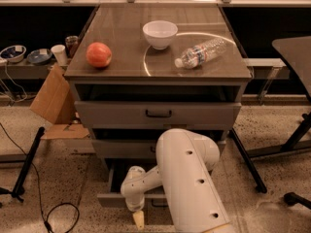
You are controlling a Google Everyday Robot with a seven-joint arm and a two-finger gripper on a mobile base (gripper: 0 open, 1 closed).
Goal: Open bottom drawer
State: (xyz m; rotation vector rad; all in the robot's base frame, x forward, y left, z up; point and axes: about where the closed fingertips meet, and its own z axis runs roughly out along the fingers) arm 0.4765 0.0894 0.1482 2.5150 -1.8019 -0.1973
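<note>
The grey cabinet (82, 72) has three drawers. The bottom drawer (109, 199) stands pulled partly out, with its dark inside (116, 176) showing behind its front. My white arm (187, 178) comes in from below and hides much of that front, but its handle still shows. My gripper (138, 220) hangs at the end of the wrist (133, 188), just in front of and below the drawer's front edge, left of its centre, pointing down at the floor. The top drawer (158, 114) and middle drawer (121, 148) each show a dark gap above them.
On the cabinet top lie a red apple (98, 55), a white bowl (160, 34) and a plastic water bottle (201, 52) on its side. A cardboard piece (53, 96) leans at the left. A black table leg (248, 161) slants at the right and a cable (53, 212) loops on the floor.
</note>
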